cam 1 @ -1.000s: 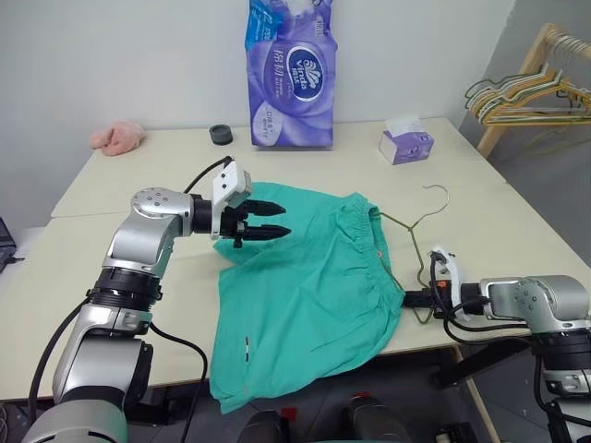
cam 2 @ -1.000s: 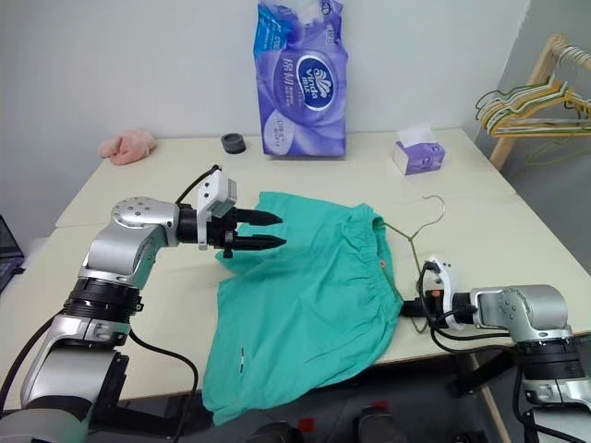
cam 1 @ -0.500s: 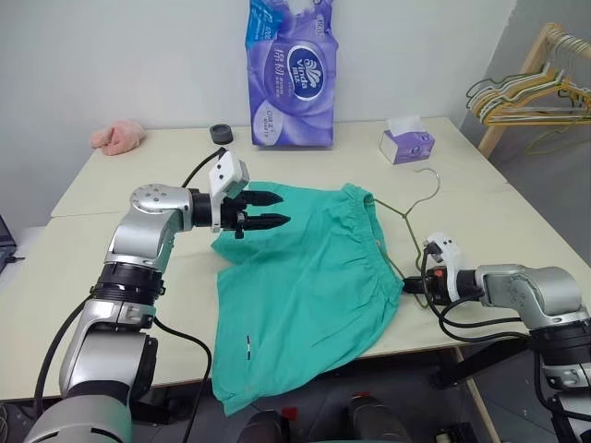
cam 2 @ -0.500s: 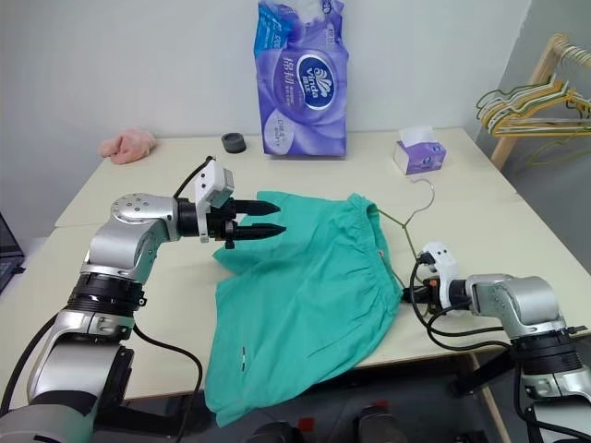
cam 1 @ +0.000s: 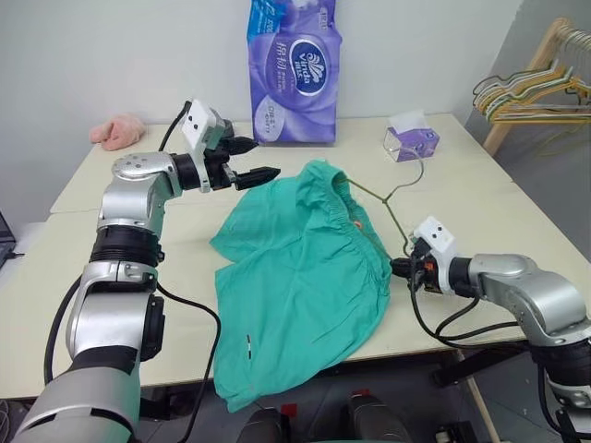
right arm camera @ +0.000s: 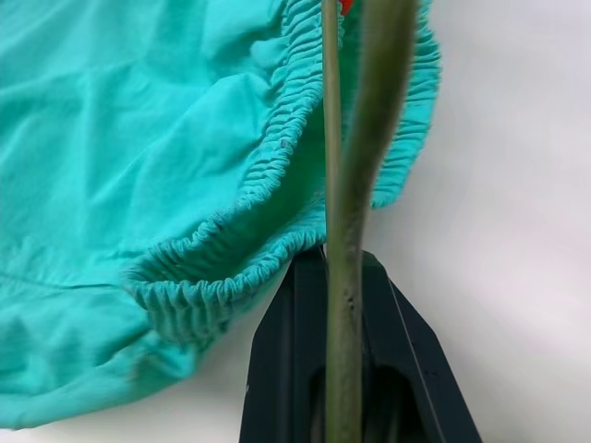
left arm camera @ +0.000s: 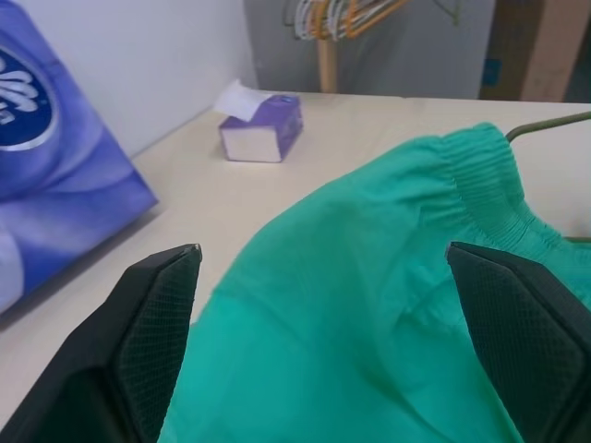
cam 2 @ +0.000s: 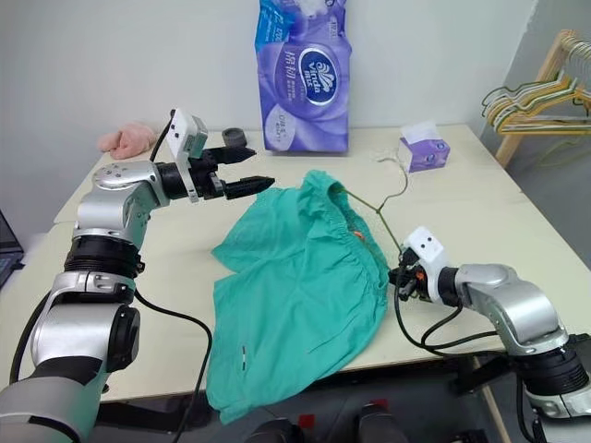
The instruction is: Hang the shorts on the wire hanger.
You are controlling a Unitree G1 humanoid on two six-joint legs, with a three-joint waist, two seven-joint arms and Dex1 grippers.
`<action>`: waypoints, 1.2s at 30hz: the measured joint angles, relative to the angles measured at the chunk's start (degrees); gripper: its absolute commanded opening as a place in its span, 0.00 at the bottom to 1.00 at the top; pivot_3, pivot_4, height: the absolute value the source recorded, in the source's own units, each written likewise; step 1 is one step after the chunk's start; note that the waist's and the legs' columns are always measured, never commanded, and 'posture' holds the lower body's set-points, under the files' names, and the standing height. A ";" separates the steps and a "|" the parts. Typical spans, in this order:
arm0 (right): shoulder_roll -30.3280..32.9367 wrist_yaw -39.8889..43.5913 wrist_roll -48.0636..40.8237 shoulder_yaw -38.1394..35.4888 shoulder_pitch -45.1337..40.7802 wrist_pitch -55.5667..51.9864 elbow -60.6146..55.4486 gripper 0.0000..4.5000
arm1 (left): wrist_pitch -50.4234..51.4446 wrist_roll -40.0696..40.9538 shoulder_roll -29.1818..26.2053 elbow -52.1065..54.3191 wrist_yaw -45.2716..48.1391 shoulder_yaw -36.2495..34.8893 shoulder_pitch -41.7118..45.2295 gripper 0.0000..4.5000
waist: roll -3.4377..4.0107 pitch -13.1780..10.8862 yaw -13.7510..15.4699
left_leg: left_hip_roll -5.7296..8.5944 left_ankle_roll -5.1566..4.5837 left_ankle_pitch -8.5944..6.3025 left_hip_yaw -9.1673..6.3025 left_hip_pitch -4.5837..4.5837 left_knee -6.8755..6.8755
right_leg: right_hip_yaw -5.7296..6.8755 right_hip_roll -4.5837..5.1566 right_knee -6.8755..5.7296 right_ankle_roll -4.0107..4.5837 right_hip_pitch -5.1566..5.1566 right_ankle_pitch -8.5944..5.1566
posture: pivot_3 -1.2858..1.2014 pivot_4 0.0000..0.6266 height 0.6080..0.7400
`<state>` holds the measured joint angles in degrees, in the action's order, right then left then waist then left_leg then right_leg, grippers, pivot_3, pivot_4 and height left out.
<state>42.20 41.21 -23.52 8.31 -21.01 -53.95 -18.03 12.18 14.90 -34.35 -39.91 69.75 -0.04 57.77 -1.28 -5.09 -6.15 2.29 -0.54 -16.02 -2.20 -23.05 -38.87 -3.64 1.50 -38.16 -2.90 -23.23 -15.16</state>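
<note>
Over table | left gripper [cam 1: 251,159] risen, now wide, empty | right gripper [cam 1: 399,269] lifted, clamping wire hanger [cam 1: 377,198] inside shorts [cam 1: 300,277]

Silver left arm raised and extended forward, its black two-fingered left gripper [cam 1: 251,159] pointing nearly level with fingers spread wide and empty, silver right arm bent inward, black right gripper [cam 2: 399,277] clamped tight, angled downward.
</note>
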 measured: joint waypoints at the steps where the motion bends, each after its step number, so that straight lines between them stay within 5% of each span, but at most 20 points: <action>1: 0.95 0.25 0.89 1.07 0.02 0.56 -1.15 0.00 | -0.88 -0.64 -1.09 0.12 3.69 1.64 0.13 0.99 | 0.00 0.00 -0.13 | 0.00 0.00 0.00 0.00 0.00 0.00 | 0.00 0.00 0.00 0.00 0.00 0.00 | 0.45 0.08 1.00; 9: 5.75 3.76 5.63 6.54 0.05 4.62 -5.11 0.00 | -13.06 -7.19 -3.46 1.03 17.86 9.62 3.45 0.99 | 0.01 0.00 -0.27 | 0.00 0.01 0.02 0.01 0.03 -0.03 | 0.01 0.00 -0.03 0.01 0.04 0.00 | 0.45 0.07 1.00; 16: 6.82 5.57 8.03 8.41 0.01 6.21 -6.73 0.00 | -21.79 -11.66 -0.91 -2.38 19.08 12.78 4.30 0.99 | 0.00 0.00 -0.32 | 0.00 0.01 0.02 0.02 0.02 -0.07 | 0.01 -0.01 -0.05 0.01 0.03 0.00 | 0.44 0.07 1.00; 28: 6.65 7.20 9.49 8.70 -0.36 6.35 -8.31 0.00 | -22.64 -12.82 1.94 -2.17 20.99 14.84 0.20 0.99 | 0.00 0.00 -0.47 | 0.01 0.04 0.08 0.04 0.14 -0.22 | -0.04 -0.04 -0.57 -0.02 -0.01 -0.02 | 0.44 0.07 1.00; 36: 6.37 7.36 9.59 8.72 -0.43 6.33 -8.85 0.00 | -22.31 -13.58 2.30 -2.09 20.79 15.49 -1.25 0.48 | 0.00 0.00 -0.48 | 0.00 0.04 0.09 0.03 0.15 -0.24 | -0.06 -0.08 -0.62 -0.02 -0.01 -0.02 | 0.44 0.08 1.00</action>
<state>48.57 48.57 -13.93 17.03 -21.44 -47.63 -26.89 -10.13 1.32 -32.05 -42.00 90.54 15.46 56.52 -1.28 -5.08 -6.63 2.29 -0.50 -15.93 -2.16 -22.90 -39.11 -3.70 1.42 -38.78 -2.92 -23.25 -15.18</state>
